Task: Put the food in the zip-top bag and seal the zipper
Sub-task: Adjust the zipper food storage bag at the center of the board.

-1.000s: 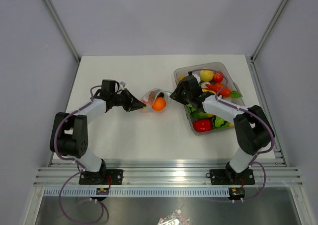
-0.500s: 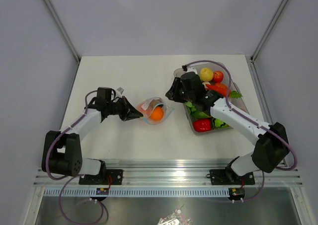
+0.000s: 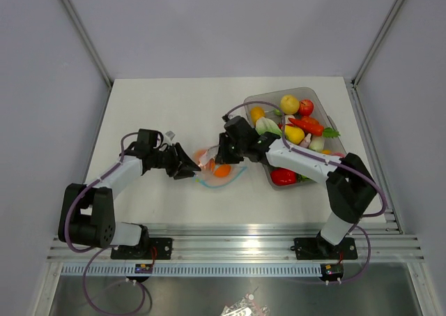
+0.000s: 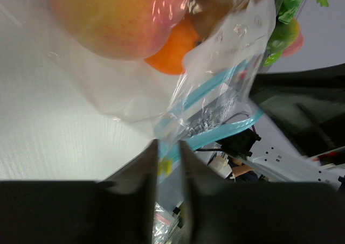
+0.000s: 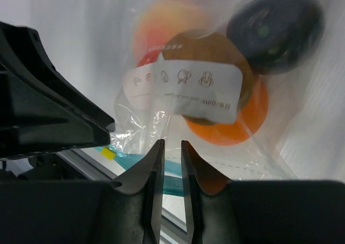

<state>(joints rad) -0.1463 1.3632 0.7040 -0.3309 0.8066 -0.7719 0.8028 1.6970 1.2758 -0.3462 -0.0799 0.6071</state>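
The zip-top bag (image 3: 214, 178) lies on the table between both arms, holding food: a peach (image 4: 118, 18), an orange (image 5: 232, 120) and darker pieces. My left gripper (image 3: 189, 169) is at the bag's left end. Its jaws stand a little apart in the left wrist view, my left gripper (image 4: 168, 143) having the light blue zipper (image 4: 215, 88) and a yellow tab in the gap. My right gripper (image 3: 221, 155) reaches in from the right. In the right wrist view my right gripper (image 5: 172, 143) is narrowly open just over the zipper (image 5: 130, 159).
A rigid clear tray (image 3: 317, 96) at the right holds several more toy foods, among them a red pepper (image 3: 283, 176) and green lettuce (image 3: 268, 125). The right arm stretches across the tray's left side. Grey walls enclose the table.
The right arm swung from the tray over to the bag, its jaws narrowing. The left jaws came apart from their pinch on the bag's edge. The bag shifted slightly.
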